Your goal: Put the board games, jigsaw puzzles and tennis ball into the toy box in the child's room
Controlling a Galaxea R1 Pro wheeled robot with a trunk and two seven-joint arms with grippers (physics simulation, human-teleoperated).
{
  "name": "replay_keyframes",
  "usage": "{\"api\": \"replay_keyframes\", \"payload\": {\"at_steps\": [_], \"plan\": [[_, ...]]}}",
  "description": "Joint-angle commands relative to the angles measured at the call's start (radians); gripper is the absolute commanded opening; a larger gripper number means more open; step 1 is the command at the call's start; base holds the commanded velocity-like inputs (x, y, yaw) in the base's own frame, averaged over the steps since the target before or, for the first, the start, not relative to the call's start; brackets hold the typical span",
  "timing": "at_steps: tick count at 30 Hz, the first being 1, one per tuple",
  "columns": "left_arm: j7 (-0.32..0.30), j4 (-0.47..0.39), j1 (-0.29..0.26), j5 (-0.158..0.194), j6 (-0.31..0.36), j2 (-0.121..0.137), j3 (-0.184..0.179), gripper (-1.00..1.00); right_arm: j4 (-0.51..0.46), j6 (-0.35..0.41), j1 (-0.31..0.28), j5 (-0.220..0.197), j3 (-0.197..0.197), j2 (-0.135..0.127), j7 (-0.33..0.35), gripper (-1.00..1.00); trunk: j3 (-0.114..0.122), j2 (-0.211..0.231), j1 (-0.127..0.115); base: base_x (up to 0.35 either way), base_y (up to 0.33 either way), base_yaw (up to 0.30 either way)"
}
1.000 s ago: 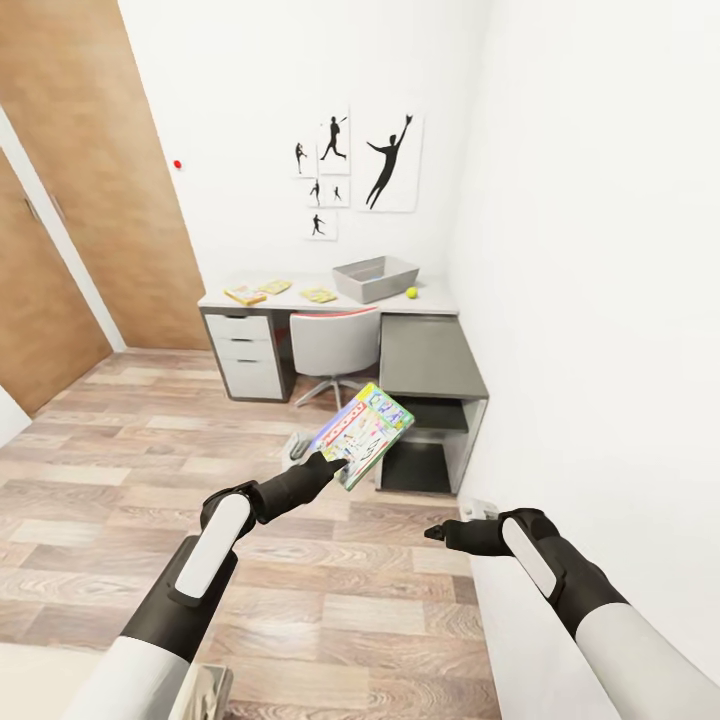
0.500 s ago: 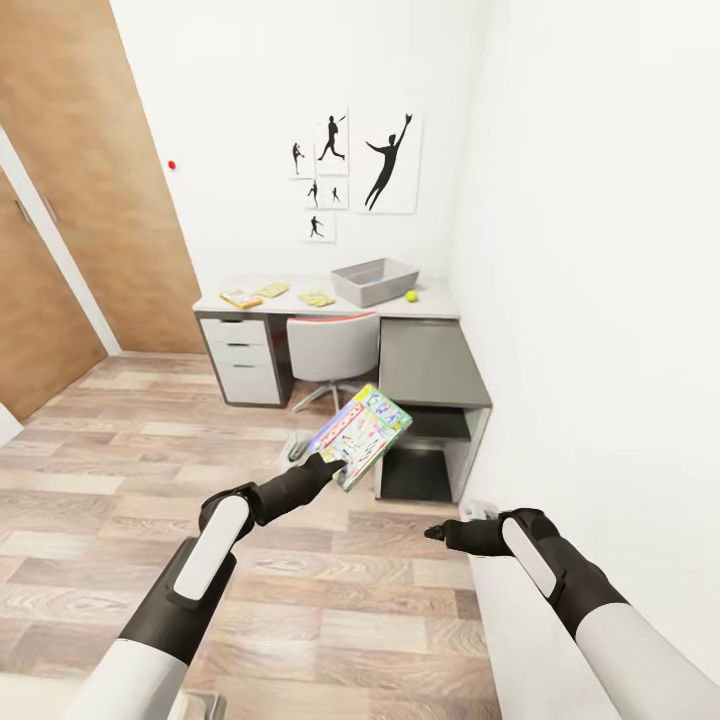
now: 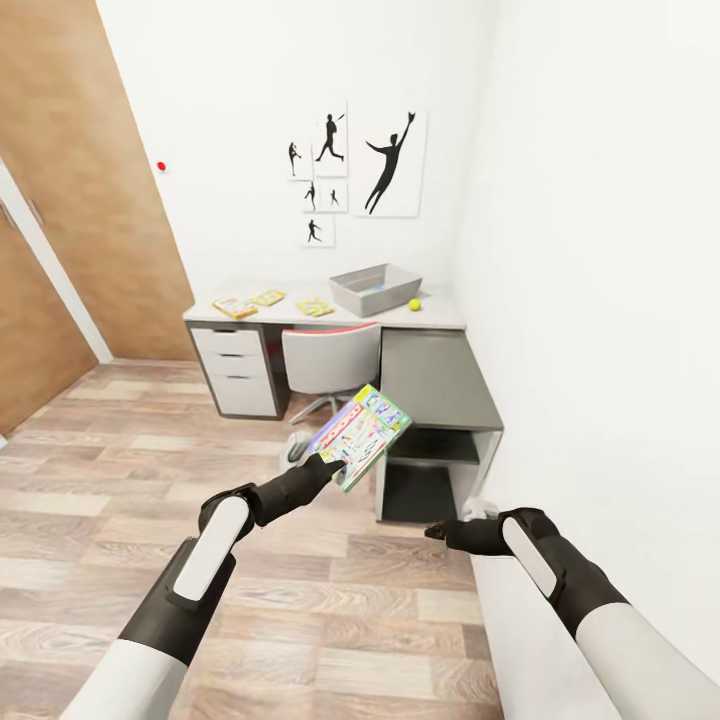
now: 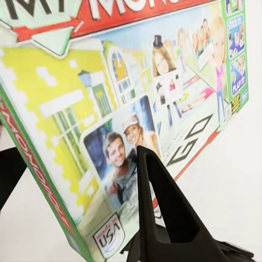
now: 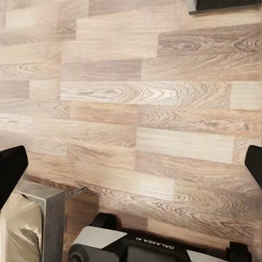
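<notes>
Left claw clenched on the green-edged board game | right claw spread, empty | table looms nearer than a second ago | toy box ahead on it: keep rolling in.

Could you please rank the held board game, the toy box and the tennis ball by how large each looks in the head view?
1. Board game, though nearness to the camera inflates it.
2. Toy box.
3. Tennis ball.
</notes>
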Motion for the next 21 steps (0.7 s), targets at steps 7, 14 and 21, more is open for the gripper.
{"api": "replay_keyframes", "payload": {"at_steps": [7,14,21], "plan": [[0.001,-0.001,-0.001,0.006,0.004,0.0,0.001,-1.0,-0.002,0.003,-0.001,0.006,0.002,-0.001,0.006,1.0,-0.002,-0.002,0.001,0.328,0.0,0.0],[0.001,-0.001,-0.001,0.006,0.004,0.0,0.001,-1.0,-0.003,0.003,-0.001,0.006,0.002,-0.001,0.006,1.0,-0.002,-0.002,0.001,0.328,0.0,0.0],[0.001,-0.001,-0.001,0.006,0.004,0.001,0.001,-1.0,-0.003,0.003,-0.001,0.006,0.002,-0.001,0.006,1.0,-0.002,-0.002,0.001,0.328,0.0,0.0]]}}
